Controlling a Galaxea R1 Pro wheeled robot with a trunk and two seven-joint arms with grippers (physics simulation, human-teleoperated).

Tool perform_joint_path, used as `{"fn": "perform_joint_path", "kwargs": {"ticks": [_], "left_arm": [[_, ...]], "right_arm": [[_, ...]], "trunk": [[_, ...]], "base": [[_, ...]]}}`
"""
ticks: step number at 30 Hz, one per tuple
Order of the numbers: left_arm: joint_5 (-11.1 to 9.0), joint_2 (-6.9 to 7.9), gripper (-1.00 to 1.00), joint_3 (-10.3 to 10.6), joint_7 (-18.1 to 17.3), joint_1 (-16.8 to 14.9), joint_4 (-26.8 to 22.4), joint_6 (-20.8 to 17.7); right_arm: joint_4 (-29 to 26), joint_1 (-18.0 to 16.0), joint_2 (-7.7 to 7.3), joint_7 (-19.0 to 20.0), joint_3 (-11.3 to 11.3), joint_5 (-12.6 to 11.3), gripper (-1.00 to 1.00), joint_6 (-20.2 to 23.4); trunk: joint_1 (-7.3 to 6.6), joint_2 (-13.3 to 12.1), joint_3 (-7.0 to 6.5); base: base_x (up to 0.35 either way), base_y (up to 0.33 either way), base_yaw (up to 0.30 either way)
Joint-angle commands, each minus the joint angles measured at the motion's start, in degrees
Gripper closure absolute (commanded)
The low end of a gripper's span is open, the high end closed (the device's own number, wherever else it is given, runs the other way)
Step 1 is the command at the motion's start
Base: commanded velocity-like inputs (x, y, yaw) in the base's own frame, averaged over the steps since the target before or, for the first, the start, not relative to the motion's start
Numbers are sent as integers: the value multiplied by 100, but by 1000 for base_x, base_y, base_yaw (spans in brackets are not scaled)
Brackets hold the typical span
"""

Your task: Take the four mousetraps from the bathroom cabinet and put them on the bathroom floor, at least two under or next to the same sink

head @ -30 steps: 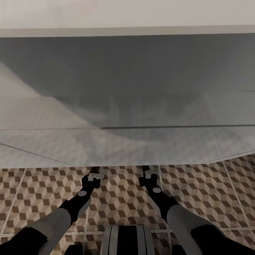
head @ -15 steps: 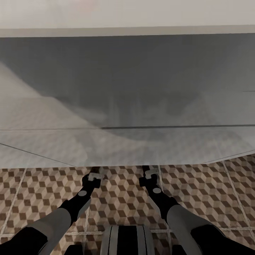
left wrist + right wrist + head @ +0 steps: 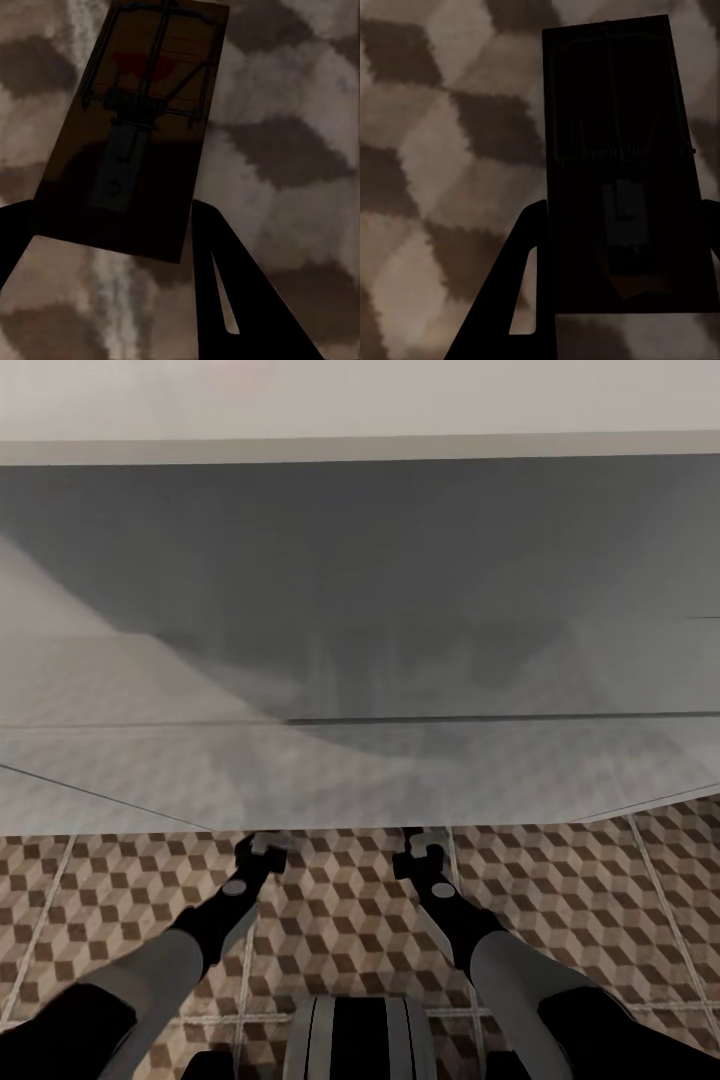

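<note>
Both claws grip a mousetrap each: left claw (image 3: 262,847), its mousetrap (image 3: 139,120); right claw (image 3: 418,847), its mousetrap (image 3: 622,165). Placing step, low over bathroom floor (image 3: 340,920); next, lower gently and release.

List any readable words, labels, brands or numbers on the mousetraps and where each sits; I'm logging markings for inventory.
None can be read.
Left gripper's mousetrap: a red mark on the wooden board, too blurred to tell whether it is lettering.
Right gripper's mousetrap: too dark to show any print.
Bathroom floor: only a cube pattern, no text.
</note>
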State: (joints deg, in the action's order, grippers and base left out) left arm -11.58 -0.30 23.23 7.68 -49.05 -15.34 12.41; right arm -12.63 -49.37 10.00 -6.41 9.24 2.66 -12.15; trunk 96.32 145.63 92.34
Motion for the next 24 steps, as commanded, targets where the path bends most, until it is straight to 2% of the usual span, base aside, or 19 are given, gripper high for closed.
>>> {"fn": "perform_joint_path", "kwargs": {"ticks": [1, 24], "left_arm": [[-28, 3, 100, 48, 11, -18, 5, 18], [-43, 21, 100, 50, -12, -66, 31, -136]], "right_arm": [[7, -6, 0, -54, 34, 27, 100, -7], [48, -76, 0, -54, 30, 2, 100, 28]], "trunk": [[-1, 1, 3], [-1, 1, 3]], "base": [[0, 0, 0], [0, 0, 0]]}}
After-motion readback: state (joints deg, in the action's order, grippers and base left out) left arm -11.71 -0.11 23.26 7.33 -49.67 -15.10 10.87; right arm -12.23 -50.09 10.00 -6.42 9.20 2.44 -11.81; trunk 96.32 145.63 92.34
